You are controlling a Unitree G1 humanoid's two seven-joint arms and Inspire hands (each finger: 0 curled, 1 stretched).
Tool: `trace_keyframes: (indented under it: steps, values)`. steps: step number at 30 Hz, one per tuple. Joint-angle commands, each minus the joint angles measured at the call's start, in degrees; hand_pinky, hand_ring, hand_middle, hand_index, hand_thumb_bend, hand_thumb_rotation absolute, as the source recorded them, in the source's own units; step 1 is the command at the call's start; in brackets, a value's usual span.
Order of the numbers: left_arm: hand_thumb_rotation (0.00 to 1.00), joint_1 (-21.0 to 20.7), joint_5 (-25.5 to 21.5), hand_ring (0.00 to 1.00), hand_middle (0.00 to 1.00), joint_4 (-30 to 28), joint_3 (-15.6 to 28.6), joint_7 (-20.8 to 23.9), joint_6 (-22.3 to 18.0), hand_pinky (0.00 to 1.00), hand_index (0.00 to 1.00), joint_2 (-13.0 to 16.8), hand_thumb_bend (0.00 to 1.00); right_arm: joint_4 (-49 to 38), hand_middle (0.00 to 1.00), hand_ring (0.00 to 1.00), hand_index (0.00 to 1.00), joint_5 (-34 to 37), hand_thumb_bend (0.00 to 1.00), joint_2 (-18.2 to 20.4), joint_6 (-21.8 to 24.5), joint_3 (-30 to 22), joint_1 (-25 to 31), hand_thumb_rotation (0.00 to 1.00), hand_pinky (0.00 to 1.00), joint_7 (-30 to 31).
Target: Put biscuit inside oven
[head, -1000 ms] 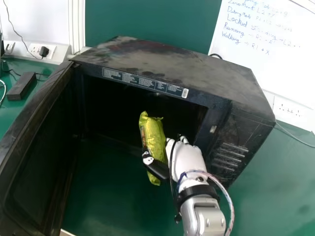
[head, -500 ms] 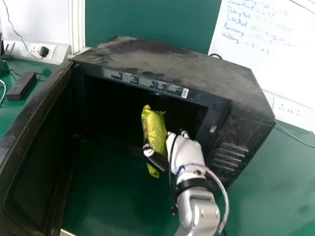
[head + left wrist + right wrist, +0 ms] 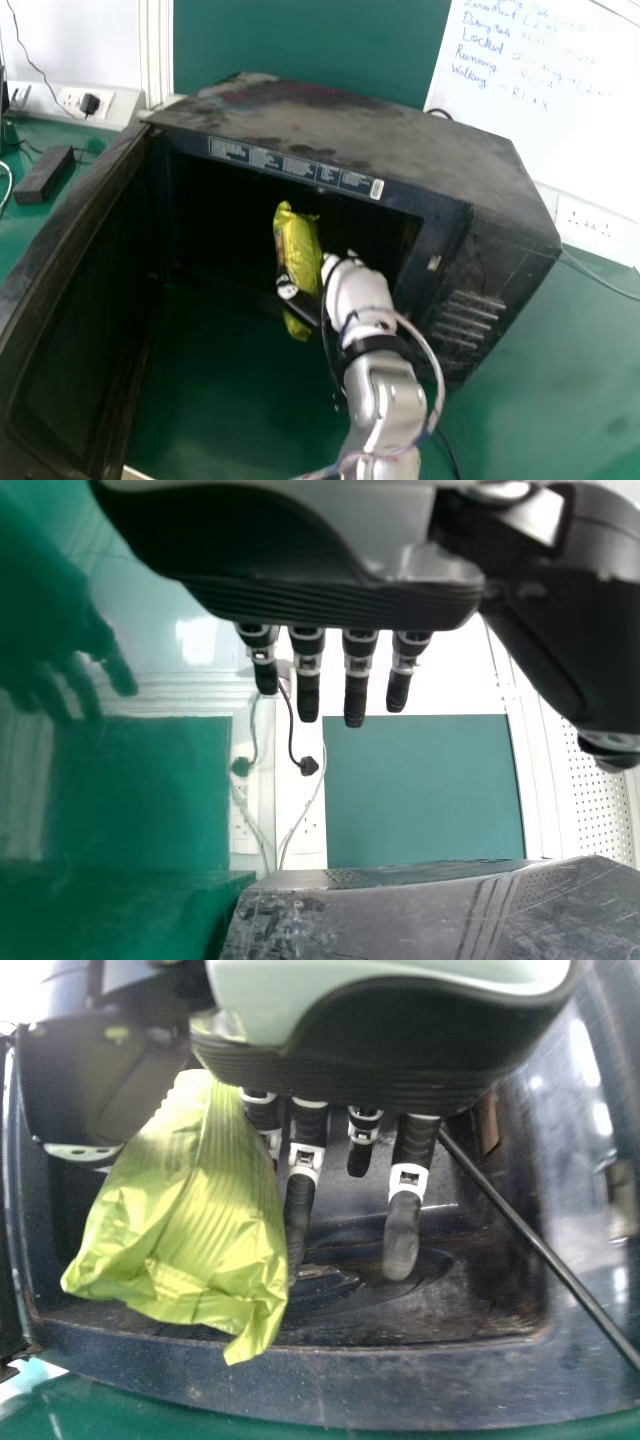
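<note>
My right hand (image 3: 355, 295) is at the oven's mouth, its thumb and fingers pinching the yellow-green biscuit packet (image 3: 298, 250). The packet stands nearly upright against the dark cavity of the black oven (image 3: 340, 135), whose door (image 3: 70, 330) hangs wide to the left. In the right wrist view my right hand (image 3: 403, 1230) has the packet (image 3: 190, 1230) between thumb and fingers, and the cavity floor (image 3: 480, 1325) lies beyond. My left hand (image 3: 307, 670) shows in the left wrist view with straight fingers, away from the packet, with the oven door's outer face in sight.
Green table (image 3: 530, 400) surrounds the oven. A black power adapter (image 3: 45, 175) and cables lie at the far left, near a wall socket (image 3: 75, 102). A whiteboard (image 3: 540, 110) stands behind the oven, and a thin cable runs off to the right.
My right hand has moved left and somewhat farther towards the oven cavity, carrying the packet with it. The oven and its door have stayed put.
</note>
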Motion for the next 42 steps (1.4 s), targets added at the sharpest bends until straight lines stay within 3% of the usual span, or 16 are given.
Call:
trace_keyframes:
  steps: [1, 4, 7, 11, 15, 20, 24, 26, 29, 32, 35, 40, 42]
  values:
    - [1.0, 0.24, 0.0, 0.93, 0.95, -0.25, 0.13, -0.01, -0.14, 0.93, 0.98, 0.48, 0.49, 2.31, 0.47, 0.3, 0.49, 2.21, 0.53, -1.06, 0.3, 0.06, -2.36, 0.0, 0.3, -2.7]
    - [1.0, 0.21, 0.33, 0.94, 0.95, -0.26, -0.03, 0.2, -0.5, 0.94, 0.98, 0.7, 0.49, 5.64, 0.44, 0.4, 0.52, 5.15, 0.52, -2.37, -0.01, 0.57, -4.25, 0.0, 0.42, -5.12]
    - [1.0, 0.21, 0.22, 0.94, 0.95, -0.42, -0.03, 0.05, -0.37, 0.94, 0.98, 0.82, 0.49, 9.12, 0.43, 0.44, 0.54, 7.57, 0.52, -3.43, 0.22, 1.16, -6.27, 0.0, 0.47, -6.57]
    - [1.0, 0.13, -0.11, 0.93, 0.94, -0.49, 0.09, -0.28, 0.04, 0.95, 0.97, 0.94, 0.49, 14.18, 0.47, 0.42, 0.5, 10.41, 0.53, -4.15, 1.37, 1.77, -9.15, 0.0, 0.43, -9.38]
    - [1.0, 0.24, -0.27, 0.93, 0.94, -1.03, 0.16, -0.2, 0.82, 0.96, 0.97, 1.1, 0.5, 18.72, 0.47, 0.48, 0.51, 13.93, 0.53, -4.82, 1.76, 1.93, -11.74, 0.0, 0.48, -13.34]
    - [1.0, 0.46, -0.29, 0.92, 0.94, -1.68, 0.23, 0.09, 1.26, 0.96, 0.98, 1.17, 0.49, 24.8, 0.43, 0.39, 0.54, 18.12, 0.52, -6.54, 1.48, 2.74, -15.21, 0.0, 0.35, -16.48]
    - [1.0, 0.68, -0.4, 0.92, 0.93, -2.26, 0.32, 0.08, 1.47, 0.95, 0.98, 1.16, 0.48, 29.66, 0.47, 0.27, 0.49, 21.07, 0.53, -7.79, 1.06, 3.67, -17.87, 0.0, 0.2, -18.84]
    - [1.0, 0.8, -0.39, 0.92, 0.93, -2.44, 0.35, 0.09, 1.41, 0.95, 0.97, 1.15, 0.47, 31.71, 0.47, 0.25, 0.49, 22.29, 0.53, -8.22, 1.04, 4.15, -18.98, 0.0, 0.18, -20.01]
    - [1.0, 0.93, -0.44, 0.92, 0.94, -2.73, 0.37, 0.04, 1.6, 0.95, 0.98, 1.19, 0.47, 35.26, 0.44, 0.34, 0.51, 24.29, 0.52, -8.81, 0.43, 4.57, -20.76, 0.0, 0.27, -22.18]
    - [1.0, 1.11, -0.21, 0.92, 0.94, -3.01, 0.28, 0.18, 1.45, 0.95, 0.98, 1.34, 0.47, 37.75, 0.5, 0.41, 0.5, 26.08, 0.52, -9.49, -0.08, 5.02, -22.16, 0.0, 0.41, -23.5]
    - [1.0, 1.43, -0.24, 0.92, 0.94, -3.66, 0.29, 0.3, 1.49, 0.93, 0.98, 1.25, 0.47, 39.04, 0.49, 0.41, 0.52, 27.42, 0.52, -10.12, -0.02, 5.72, -23.03, 0.0, 0.41, -24.33]
    - [1.0, 1.46, -0.4, 0.92, 0.94, -3.6, 0.36, 0.14, 1.53, 0.94, 0.98, 1.14, 0.45, 40.05, 0.52, 0.46, 0.47, 28.99, 0.52, -10.64, 0.09, 6.67, -23.78, 0.0, 0.51, -25.86]
    - [1.0, 1.43, -0.3, 0.92, 0.94, -3.52, 0.31, 0.19, 1.45, 0.93, 0.98, 1.15, 0.46, 41.59, 0.52, 0.45, 0.48, 29.53, 0.52, -10.66, -0.41, 7.01, -24.39, 0.0, 0.48, -27.28]
